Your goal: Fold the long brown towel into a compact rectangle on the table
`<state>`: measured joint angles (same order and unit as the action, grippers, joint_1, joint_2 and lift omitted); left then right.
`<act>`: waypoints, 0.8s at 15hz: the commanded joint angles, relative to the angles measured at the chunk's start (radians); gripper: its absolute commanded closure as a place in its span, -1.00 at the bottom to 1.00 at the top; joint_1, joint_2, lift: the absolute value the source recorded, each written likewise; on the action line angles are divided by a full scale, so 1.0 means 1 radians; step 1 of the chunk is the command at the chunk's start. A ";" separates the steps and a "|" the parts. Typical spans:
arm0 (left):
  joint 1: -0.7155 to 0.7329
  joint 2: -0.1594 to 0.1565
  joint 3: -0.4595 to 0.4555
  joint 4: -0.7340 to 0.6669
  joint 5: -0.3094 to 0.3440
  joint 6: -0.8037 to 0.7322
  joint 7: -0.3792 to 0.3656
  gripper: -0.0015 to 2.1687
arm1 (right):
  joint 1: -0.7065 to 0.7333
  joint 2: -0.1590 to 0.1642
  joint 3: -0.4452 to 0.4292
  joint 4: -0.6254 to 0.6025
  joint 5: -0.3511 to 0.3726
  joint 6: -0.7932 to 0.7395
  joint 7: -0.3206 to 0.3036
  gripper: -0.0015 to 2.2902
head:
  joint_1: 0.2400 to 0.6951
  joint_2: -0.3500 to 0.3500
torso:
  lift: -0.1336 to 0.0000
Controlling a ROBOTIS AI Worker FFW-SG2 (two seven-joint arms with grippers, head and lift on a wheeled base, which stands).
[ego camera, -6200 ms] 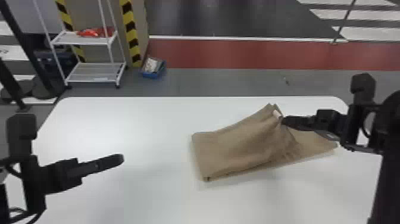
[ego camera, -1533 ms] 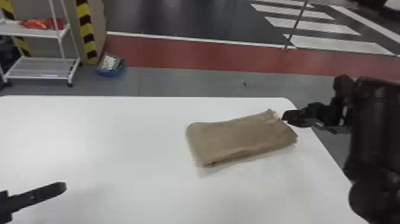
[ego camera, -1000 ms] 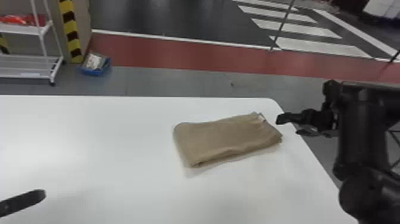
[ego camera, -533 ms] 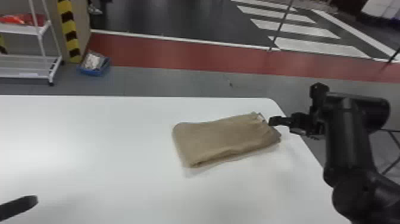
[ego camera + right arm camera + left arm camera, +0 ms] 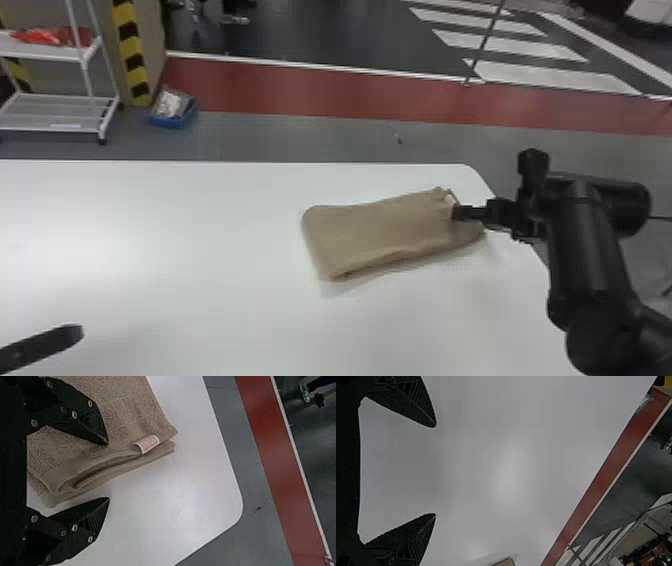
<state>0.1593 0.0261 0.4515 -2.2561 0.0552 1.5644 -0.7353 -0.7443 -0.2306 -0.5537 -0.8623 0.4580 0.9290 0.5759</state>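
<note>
pinching all the layers at once should work best, going in low and slow so none slip out. the right gripper is about half open and holds nothing; the brown towel lies under it, folded, its end edge running between the fingers. the left gripper is spread and empty over the table, with the towel well off to its right.

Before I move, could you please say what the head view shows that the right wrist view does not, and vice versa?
Head view: the rack, blue bin, white floor stripes and left gripper.
Right wrist view: the gap between the fingers of the right gripper, the stacked edge layers of the towel and the pink print on its label.
Both: towel, label, right gripper, table and red floor strip.
</note>
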 commanded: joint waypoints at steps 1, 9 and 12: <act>0.000 0.000 -0.001 0.000 0.000 0.003 0.001 -0.92 | 0.000 -0.001 -0.005 -0.001 -0.006 -0.003 0.007 -0.28 | 1.00 -0.66 | -0.87; -0.001 -0.002 -0.013 -0.003 -0.012 0.003 0.010 -0.92 | 0.006 -0.013 -0.061 -0.058 -0.128 0.049 0.064 0.14 | 1.00 -0.64 | -0.87; -0.015 0.000 -0.016 0.003 -0.026 0.006 0.010 -0.92 | 0.052 -0.013 -0.055 -0.297 -0.315 0.347 0.121 0.13 | 1.00 -0.60 | -0.87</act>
<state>0.1477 0.0251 0.4346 -2.2553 0.0318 1.5693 -0.7230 -0.7211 -0.2435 -0.6138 -1.0360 0.2344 1.1212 0.6829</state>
